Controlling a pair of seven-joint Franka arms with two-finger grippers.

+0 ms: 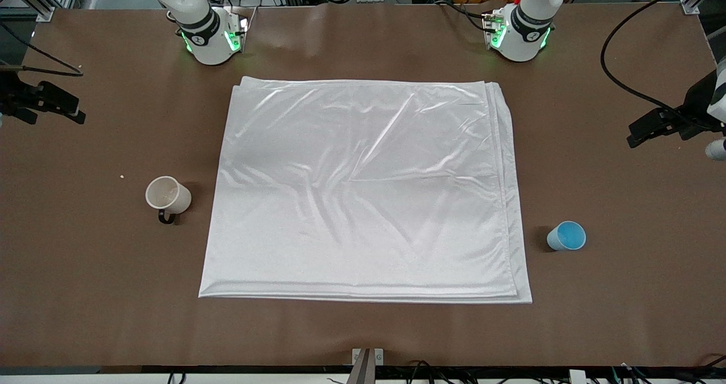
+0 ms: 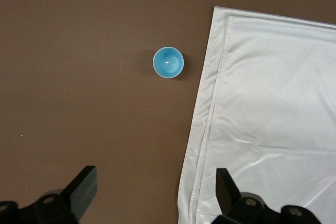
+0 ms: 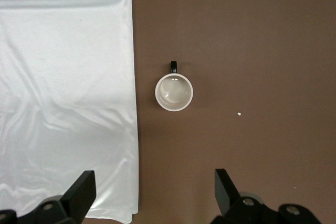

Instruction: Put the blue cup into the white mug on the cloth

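Both sets of jaws stand wide apart, nothing between them.

Left gripper [image 2: 152, 195] hangs high over the bare brown table [image 1: 363, 333] at the left arm's end, fingers [image 2: 81, 187] spread. Blue cup [image 2: 168, 62] sits upright on the table ahead of the jaws, roughly on their centre line but well clear of the fingertips, no contact. Bright blue inside shows, mouth up. In the front view the blue cup [image 1: 566, 236] stands just off the cloth [image 1: 363, 191] edge, toward the left arm's end, near the cloth corner closest to the front camera.

Right gripper [image 3: 152, 192] hangs over the table at the right arm's end, fingers [image 3: 226, 187] likewise spread. White mug [image 3: 174, 92] sits upright ahead of these jaws, also near their centre line, well apart from the tips. Black handle points away from the gripper. Mug interior is empty, beige-stained. In the front view the white mug [image 1: 167, 195] stands just beside the cloth edge, on bare table, not on the cloth.

Cloth lies flat between the two cups, folded, soft wrinkles; its edge runs between the left gripper's fingers in the left wrist view [image 2: 273, 108] and beside the right gripper's finger in the right wrist view [image 3: 63, 93].

A small pale crumb [image 3: 239, 114] lies on the table near the mug.
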